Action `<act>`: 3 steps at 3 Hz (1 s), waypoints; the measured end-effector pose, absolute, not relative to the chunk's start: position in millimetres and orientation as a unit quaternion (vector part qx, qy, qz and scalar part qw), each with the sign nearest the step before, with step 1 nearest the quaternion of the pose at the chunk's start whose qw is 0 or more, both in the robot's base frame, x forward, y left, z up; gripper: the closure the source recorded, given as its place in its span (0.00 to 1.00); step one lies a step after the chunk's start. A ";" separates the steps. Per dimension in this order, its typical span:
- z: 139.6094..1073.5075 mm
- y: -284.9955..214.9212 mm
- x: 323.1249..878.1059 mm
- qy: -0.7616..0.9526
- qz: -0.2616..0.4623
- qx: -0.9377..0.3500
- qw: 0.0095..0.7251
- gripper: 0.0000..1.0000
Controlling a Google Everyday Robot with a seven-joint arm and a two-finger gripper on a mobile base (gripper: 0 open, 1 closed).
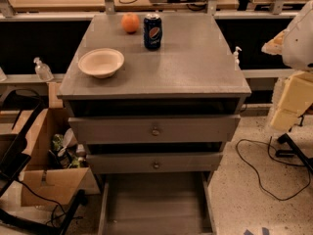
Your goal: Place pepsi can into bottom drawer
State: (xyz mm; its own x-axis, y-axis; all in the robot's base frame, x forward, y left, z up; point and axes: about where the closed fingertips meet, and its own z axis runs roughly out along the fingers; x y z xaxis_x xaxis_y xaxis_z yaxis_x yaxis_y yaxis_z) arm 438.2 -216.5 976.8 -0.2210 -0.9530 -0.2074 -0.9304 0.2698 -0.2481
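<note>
Pepsi can one, drawers three, gripper right

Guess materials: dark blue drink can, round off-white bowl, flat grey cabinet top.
Dark blue pepsi can: likely painted metal, glossy, silver rim. Round off-white bowl: matte, perhaps paper or pulp. Grey cabinet top: dull, scuffed, maybe laminate or painted metal. The gripper sits at the right edge, away from the can.

The only mark I can make out is the round red-white-blue Pepsi logo on the pepsi can, standing on the table; any lettering around it is probably too small for me to read.
</note>
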 end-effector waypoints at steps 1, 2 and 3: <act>976.9 -216.5 438.2 0.781 -0.035 -0.603 0.160 0.00; 993.3 -221.7 436.5 0.781 -0.056 -0.590 0.198 0.00; 1010.3 -223.0 472.8 0.780 -0.045 -0.559 0.278 0.00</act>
State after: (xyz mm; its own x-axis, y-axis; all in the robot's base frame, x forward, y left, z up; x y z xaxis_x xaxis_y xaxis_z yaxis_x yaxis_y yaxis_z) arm 472.8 -223.0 1010.3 -0.2214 -0.8966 -0.3835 -0.8470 0.3717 -0.3801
